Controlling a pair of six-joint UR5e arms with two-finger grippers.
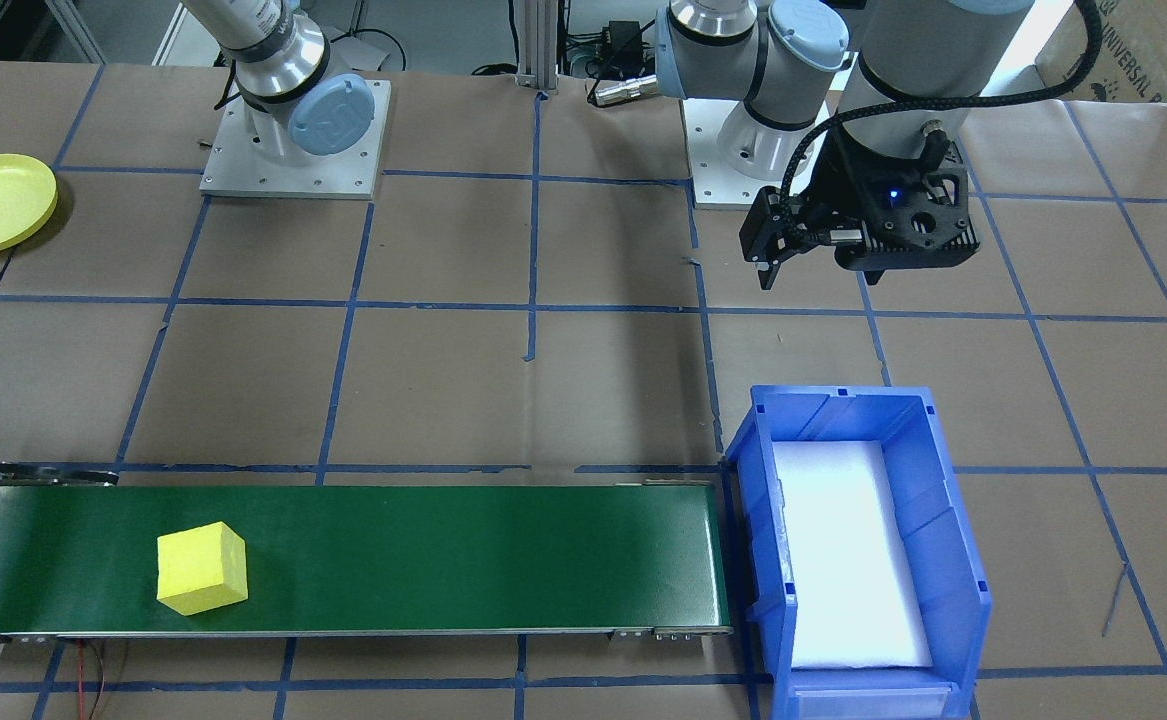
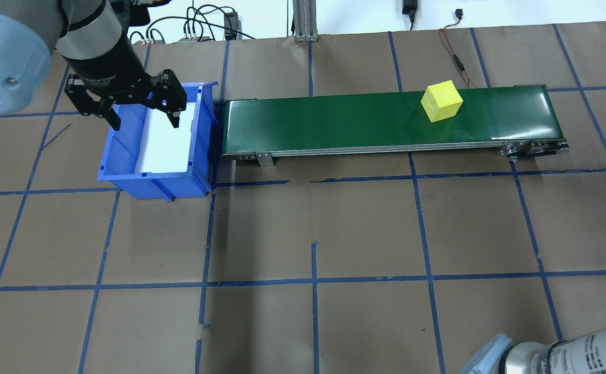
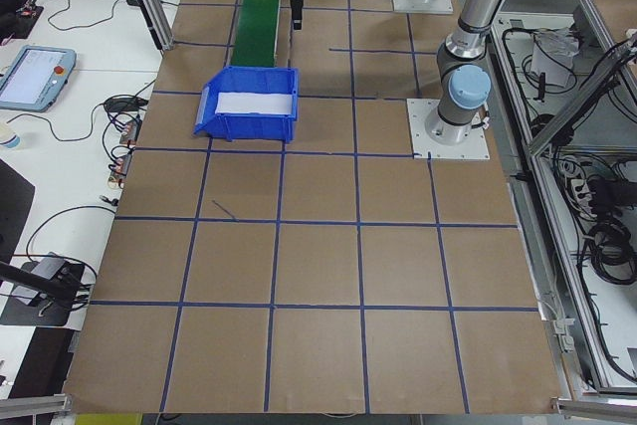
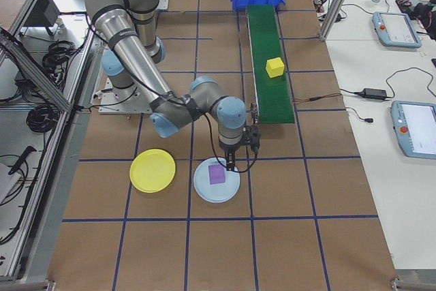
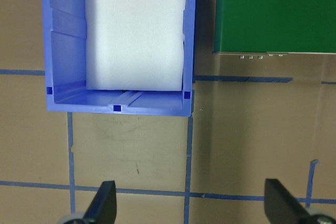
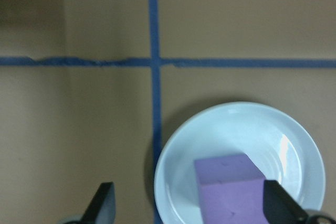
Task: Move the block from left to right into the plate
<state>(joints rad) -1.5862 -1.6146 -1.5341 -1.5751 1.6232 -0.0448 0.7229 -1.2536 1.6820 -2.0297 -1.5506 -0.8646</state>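
On the conveyor belt [image 2: 386, 122], toward its right-arm end, sits the yellow block [image 2: 441, 101], untouched. Right gripper [image 6: 186, 208] hangs wide and empty over the pale blue plate [image 6: 231, 129], which holds a purple block [image 6: 231, 187]. Left gripper [image 2: 136, 106] hangs wide above the blue bin [image 2: 152, 179]. Judged step: pickup pending; next, the right arm must reach the yellow block and carry it to a plate.

- Even overhead light fell on the table [image 2: 334, 228]; shadows stayed soft.
- White foam inside the blue bin [image 1: 943, 560] glared, blown out.
- The light blue plate [image 6: 294, 129] appeared slightly soft.
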